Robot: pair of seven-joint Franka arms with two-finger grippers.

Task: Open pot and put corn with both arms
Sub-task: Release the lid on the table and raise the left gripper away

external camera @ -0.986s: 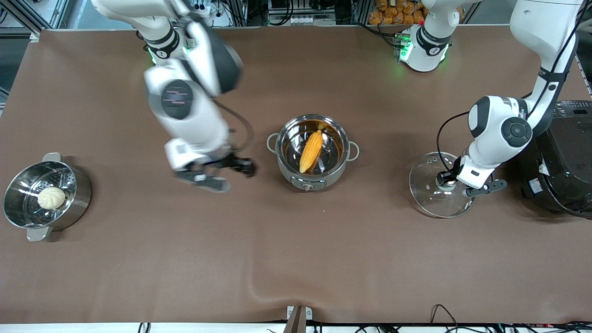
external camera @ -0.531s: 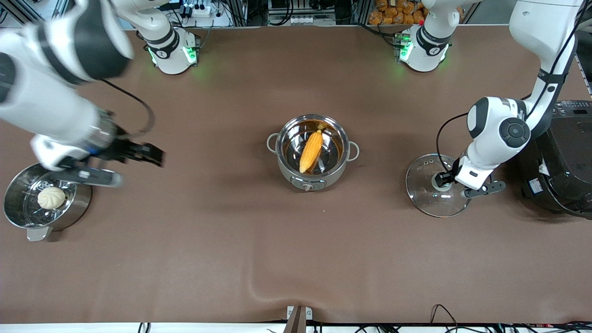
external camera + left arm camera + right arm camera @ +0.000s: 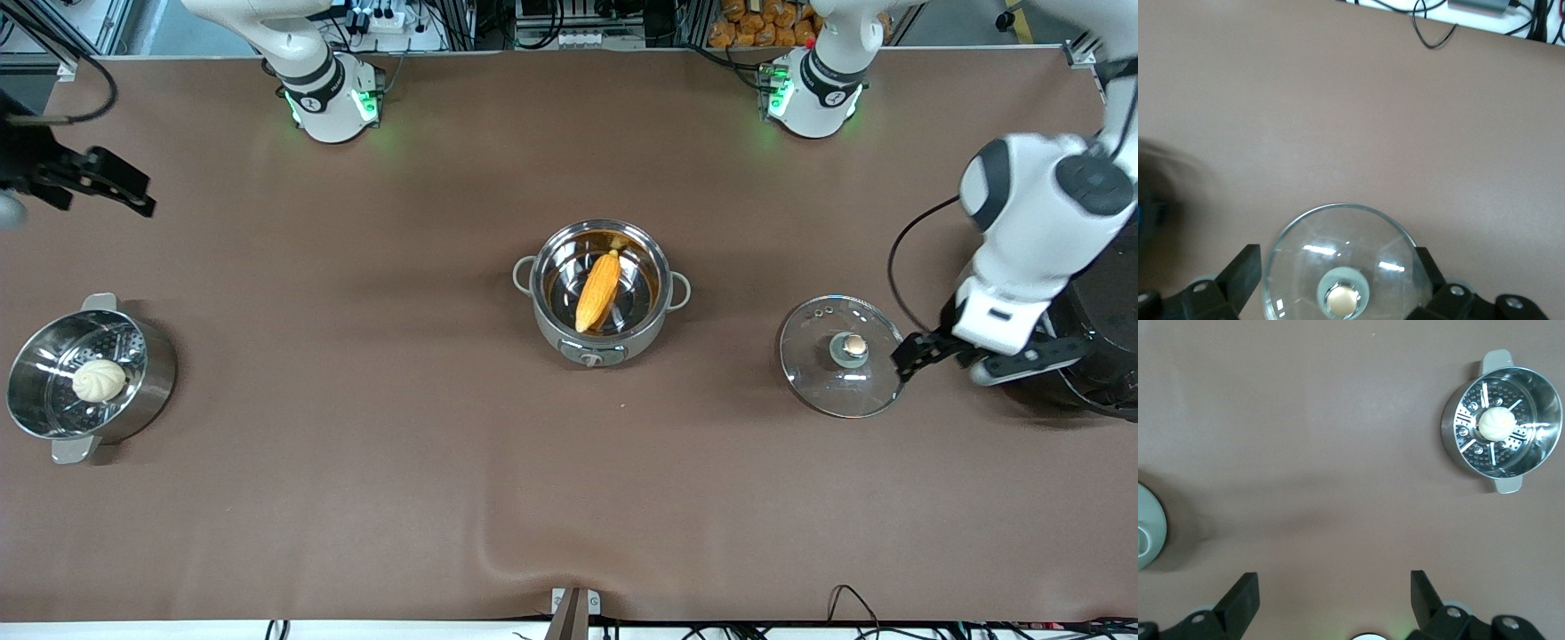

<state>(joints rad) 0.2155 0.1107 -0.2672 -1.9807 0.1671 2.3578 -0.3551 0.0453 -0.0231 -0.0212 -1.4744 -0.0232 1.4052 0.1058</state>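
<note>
The steel pot stands open mid-table with the yellow-orange corn lying inside it. Its glass lid with the tan knob lies flat on the table toward the left arm's end. My left gripper is open and empty, up in the air beside the lid. In the left wrist view the lid and its knob show below my open left gripper. My right gripper is open and empty, high over the right arm's end of the table, and shows open in its own wrist view.
A steel steamer pot holding a pale bun stands at the right arm's end; it also shows in the right wrist view. A large black rice cooker stands at the left arm's end, close to the left gripper.
The left gripper let go of the lid's knob, opened and rose toward the rice cooker. The right arm swung from beside the pot out to its own end of the table.
</note>
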